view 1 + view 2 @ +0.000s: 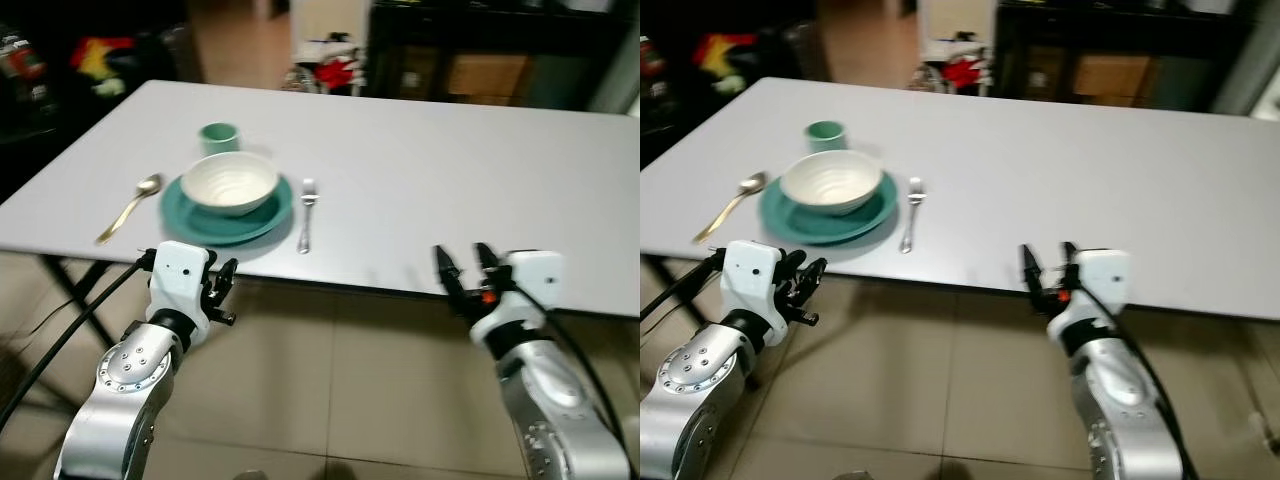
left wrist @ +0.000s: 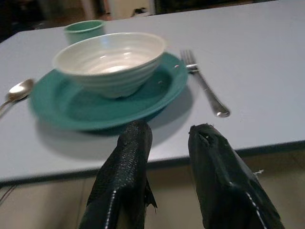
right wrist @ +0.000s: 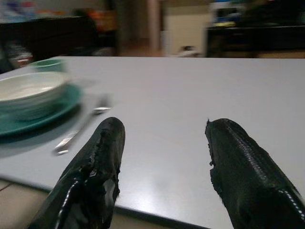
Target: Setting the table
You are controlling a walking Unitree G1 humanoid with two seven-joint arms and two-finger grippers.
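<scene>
From the head view, a white bowl (image 1: 229, 182) sits on a teal plate (image 1: 190, 218) near the desk's (image 1: 450, 170) front left corner, a spoon (image 1: 130, 207) left of it, a fork (image 1: 306, 212) right with its long axis running front to back, and a green cup (image 1: 219, 136) behind, while the left gripper (image 1: 222, 288) hangs just off the front edge by the plate and the right gripper (image 1: 464, 268) sits well along it. The left wrist view shows the left fingers (image 2: 128, 162) parted and empty, the setting straight ahead, so that arm is nearer. In the right wrist view the right fingers (image 3: 248, 167) are spread and empty over bare desk, the fork off to one side.

White bowl (image 1: 831, 180) on teal plate (image 1: 790, 222), fork (image 1: 910, 214) beside, spoon (image 1: 730, 206), green cup (image 1: 826, 134)
</scene>
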